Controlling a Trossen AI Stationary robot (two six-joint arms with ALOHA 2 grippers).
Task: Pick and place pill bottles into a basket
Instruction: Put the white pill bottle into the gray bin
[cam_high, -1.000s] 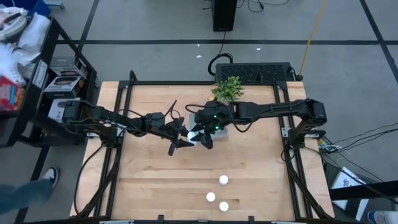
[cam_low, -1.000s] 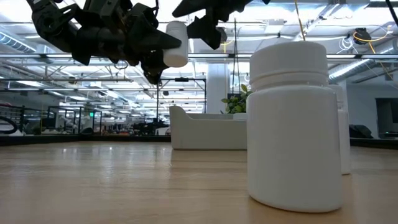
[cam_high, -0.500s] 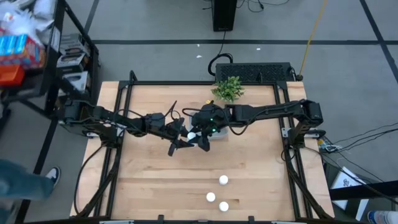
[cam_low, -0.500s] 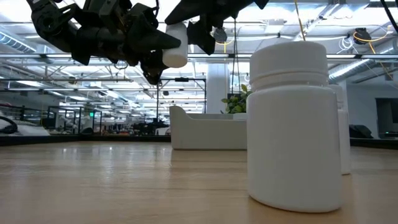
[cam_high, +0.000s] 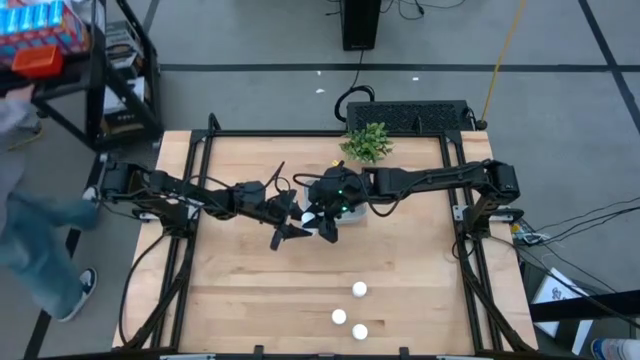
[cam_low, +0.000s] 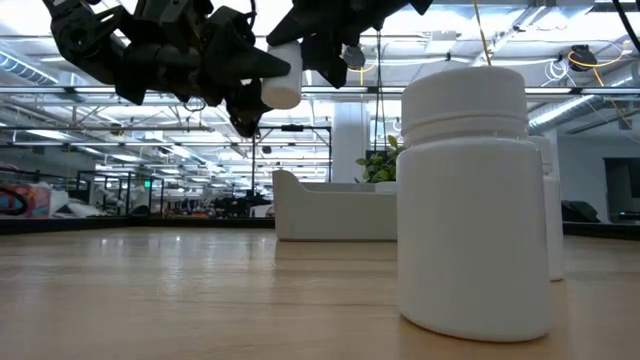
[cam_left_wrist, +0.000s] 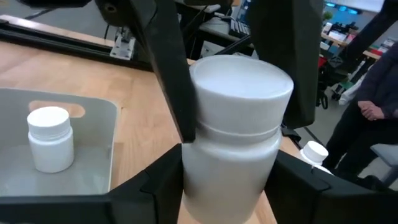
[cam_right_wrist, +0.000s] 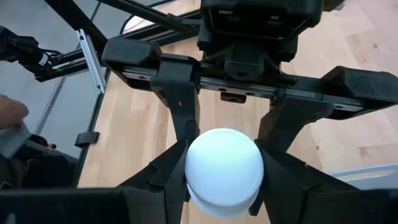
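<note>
One white pill bottle (cam_high: 307, 218) hangs in the air just left of the pale basket (cam_low: 330, 215), between both grippers. My left gripper (cam_high: 298, 219) is shut on its body. My right gripper (cam_high: 322, 222) comes down over its cap and is shut on it. A second bottle (cam_left_wrist: 50, 138) stands upright on the basket's floor. Three more bottles (cam_high: 359, 289) stand on the table near its near edge; the nearest one fills the low view (cam_low: 472, 200). My left gripper pinches the bottle's body below the cap (cam_left_wrist: 227, 174) between its two fingers. The fingers come level from the table's left side. The bottle is upright and lifted clear of the table. My right gripper has the bottle's round cap (cam_right_wrist: 224, 163) between its two fingers (cam_left_wrist: 171, 81), one on each side. The fingers come from above, pointing down, and stand above my left gripper's fingers.
A small green plant (cam_high: 366, 142) stands at the table's far edge, behind the basket. A person (cam_high: 40, 250) walks beside the table's left edge, near a shelf cart. Bare wood lies between the basket and the three near bottles.
My right gripper has come down a little at the bottle in my left gripper, and its fingers have closed on both sides of the cap. The bottle has kept still. The person and cart at the left have moved.
</note>
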